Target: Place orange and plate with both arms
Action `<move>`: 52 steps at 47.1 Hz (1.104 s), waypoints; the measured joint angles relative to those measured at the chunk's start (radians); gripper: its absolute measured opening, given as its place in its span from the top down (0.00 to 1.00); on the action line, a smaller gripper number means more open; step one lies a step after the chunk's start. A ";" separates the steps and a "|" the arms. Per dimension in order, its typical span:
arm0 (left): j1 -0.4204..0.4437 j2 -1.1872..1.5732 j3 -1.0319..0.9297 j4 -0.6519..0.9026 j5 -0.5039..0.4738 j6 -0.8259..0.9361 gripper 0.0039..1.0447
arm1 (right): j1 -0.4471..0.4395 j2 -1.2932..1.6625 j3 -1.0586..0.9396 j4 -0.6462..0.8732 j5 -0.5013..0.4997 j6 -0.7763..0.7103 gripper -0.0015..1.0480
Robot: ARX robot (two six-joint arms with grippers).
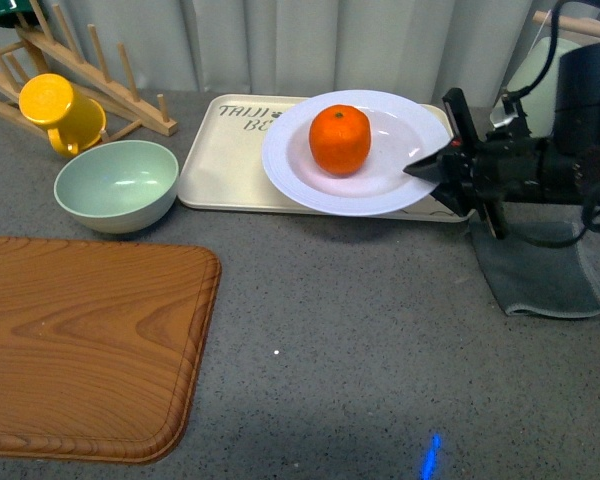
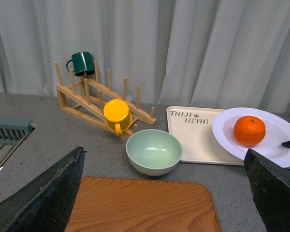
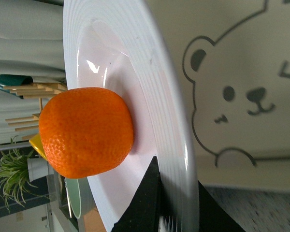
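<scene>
Currently: wooden board [image 1: 80, 340] lying nearest. Over it, left gripper [image 2: 163, 151] hanging wide, carrying nothing. Beyond, right gripper [image 1: 425, 168] pinching plate [image 1: 400, 125] rim, apparently about to set it down; orange [image 1: 340, 140] sitting mid-plate, plate held above bear tray [image 1: 220, 165].

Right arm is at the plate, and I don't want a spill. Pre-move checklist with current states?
1. Orange sits inside the plate, near its middle: ok.
2. Right gripper straddles the plate's rim, with one finger above and one below in the right wrist view: ok.
3. Right gripper firmly clamped on the rim: ok.
4. Plate rests flat on the tray: not yet, it is held above it.
5. Left gripper is open and touching nothing: ok.
6. Bowl and mug stand apart from the plate: ok.
</scene>
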 joint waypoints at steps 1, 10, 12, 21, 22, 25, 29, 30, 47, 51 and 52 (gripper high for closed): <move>0.000 0.000 0.000 0.000 0.000 0.000 0.06 | 0.006 0.013 0.028 -0.015 0.003 0.001 0.96; 0.000 0.000 0.000 0.000 0.000 0.000 0.06 | 0.040 0.105 0.225 -0.137 0.027 0.000 0.96; 0.000 0.000 0.000 0.000 0.000 0.000 0.06 | 0.046 0.125 0.266 -0.164 0.029 -0.001 0.96; 0.000 0.000 0.000 0.000 0.000 0.000 0.06 | 0.066 0.233 0.488 -0.323 0.053 -0.004 0.96; 0.000 0.000 0.000 0.000 0.000 0.000 0.06 | 0.067 0.241 0.504 -0.340 0.053 -0.006 0.96; 0.000 0.000 0.000 0.000 0.000 0.000 0.06 | 0.069 0.251 0.539 -0.384 0.061 -0.013 0.96; 0.000 0.000 0.000 0.000 0.000 0.000 0.06 | 0.071 0.255 0.558 -0.410 0.063 -0.027 0.96; 0.000 0.000 0.000 0.000 0.000 0.000 0.06 | 0.071 0.255 0.562 -0.417 0.064 -0.031 0.96; 0.000 0.000 0.000 0.000 0.000 0.000 0.06 | 0.066 0.233 0.496 -0.415 0.073 -0.071 0.41; 0.000 0.000 0.000 0.000 0.000 0.000 0.06 | 0.062 0.194 0.445 -0.399 0.076 -0.084 0.28; 0.000 0.000 0.000 0.000 0.000 0.000 0.06 | 0.061 0.182 0.428 -0.397 0.079 -0.087 0.24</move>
